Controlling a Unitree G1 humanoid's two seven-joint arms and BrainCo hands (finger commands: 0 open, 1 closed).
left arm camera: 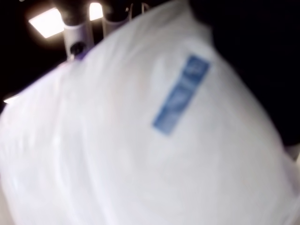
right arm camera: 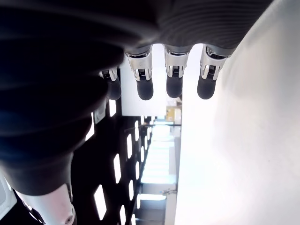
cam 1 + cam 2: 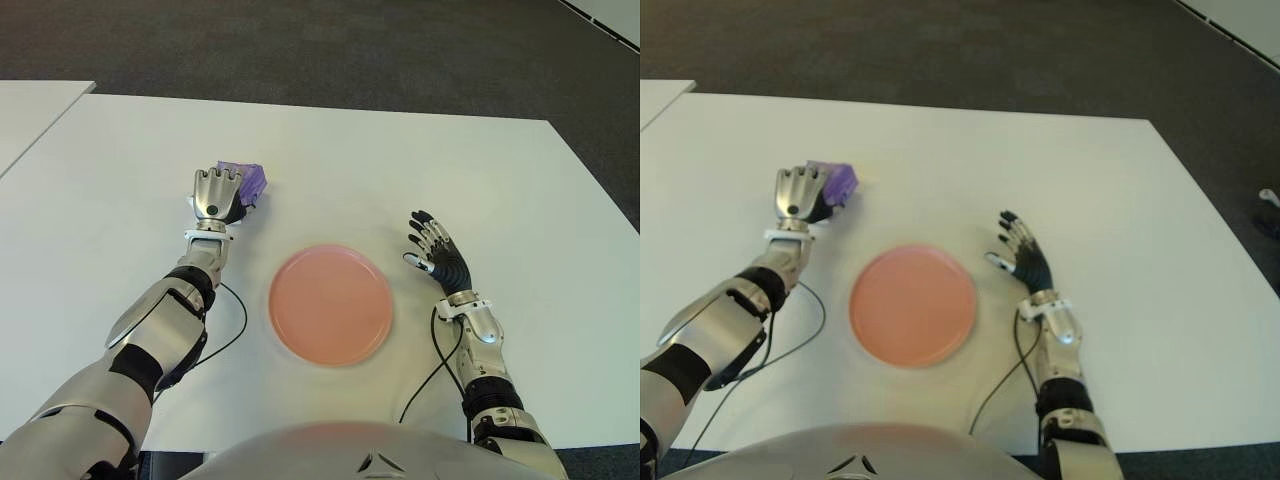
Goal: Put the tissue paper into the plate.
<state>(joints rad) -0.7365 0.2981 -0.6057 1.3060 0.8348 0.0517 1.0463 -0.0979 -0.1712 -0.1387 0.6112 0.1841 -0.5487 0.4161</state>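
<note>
A large white table (image 3: 420,170) fills most of the view, and its far edge runs straight across. Beyond this edge lies a dark grey carpet floor (image 3: 300,45). At the far left, a second white table (image 3: 30,105) stands just beside the large one, with a narrow gap between them. In the far right corner, a pale strip (image 3: 610,20) crosses the floor.

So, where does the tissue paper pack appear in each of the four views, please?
Left eye view: the purple tissue pack is at the left hand, upper left of the pink plate.
Right eye view: same pack, at the left hand, up and left of the plate.
Left wrist view: the pack fills nearly the whole picture, white side with a blue label.
Right wrist view: not in it.
Shared landmark: the plate, in both eye views.
</note>
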